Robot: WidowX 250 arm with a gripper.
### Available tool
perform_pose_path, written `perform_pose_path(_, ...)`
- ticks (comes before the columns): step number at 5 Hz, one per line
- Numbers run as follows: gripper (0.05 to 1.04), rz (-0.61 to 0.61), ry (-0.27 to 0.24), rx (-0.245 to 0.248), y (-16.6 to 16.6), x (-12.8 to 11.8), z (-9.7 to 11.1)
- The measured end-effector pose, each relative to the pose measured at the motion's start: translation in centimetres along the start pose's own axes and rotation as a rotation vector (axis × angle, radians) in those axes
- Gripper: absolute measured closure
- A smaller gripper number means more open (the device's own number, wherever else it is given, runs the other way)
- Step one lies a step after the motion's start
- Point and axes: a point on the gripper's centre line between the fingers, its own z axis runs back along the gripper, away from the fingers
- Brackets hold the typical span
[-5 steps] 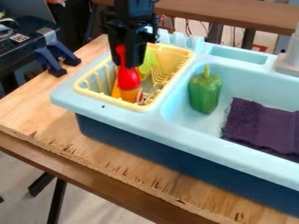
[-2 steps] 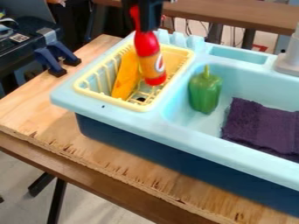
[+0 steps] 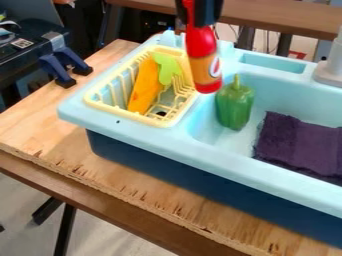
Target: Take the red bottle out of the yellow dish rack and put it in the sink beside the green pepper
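Observation:
The gripper [image 3: 199, 14] is at the top edge of the view, shut on the upper part of a red bottle [image 3: 202, 44] with an orange label. The bottle hangs nearly upright, its base above the divider between the yellow drying rack [image 3: 107, 103] and the sink basin [image 3: 201, 116]. In the rack lie an orange wedge-like piece [image 3: 144, 88] and a light green piece [image 3: 165, 68]. A green bell pepper [image 3: 234, 105] stands in the basin's left part, just right of and below the bottle. Beside it lies a dark purple cloth [image 3: 297, 142].
The light blue sink unit [image 3: 230, 162] sits on a wooden table [image 3: 50, 117]. A grey faucet [image 3: 330, 65] rises at the right edge. Blue clamps [image 3: 62, 65] and black equipment stand at the upper left.
The gripper has lifted the red bottle up out of the yellow rack and carried it right, toward the basin. The rack's orange and green pieces are now uncovered.

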Motion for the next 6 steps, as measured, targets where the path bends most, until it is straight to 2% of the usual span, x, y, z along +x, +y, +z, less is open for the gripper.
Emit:
perform_pose_path(1, 0.735, -0.039, 0.045, -0.035, -1.5, 0.3, -1.1)
perform_pose_path(2, 0.734, -0.064, 0.116, -0.048, -2.7, 0.3, -2.5)
perform_pose_path(3, 0.735, -0.078, 0.177, -0.038, -2.8, 0.1, -4.5)
perform_pose_path(4, 0.734, -0.068, 0.247, -0.003, -2.7, -0.2, -6.0)
perform_pose_path(5, 0.734, -0.066, 0.276, 0.058, -2.2, -0.3, -7.8)
perform_pose_path(6, 0.734, -0.027, 0.261, 0.074, -1.6, -0.8, -8.6)
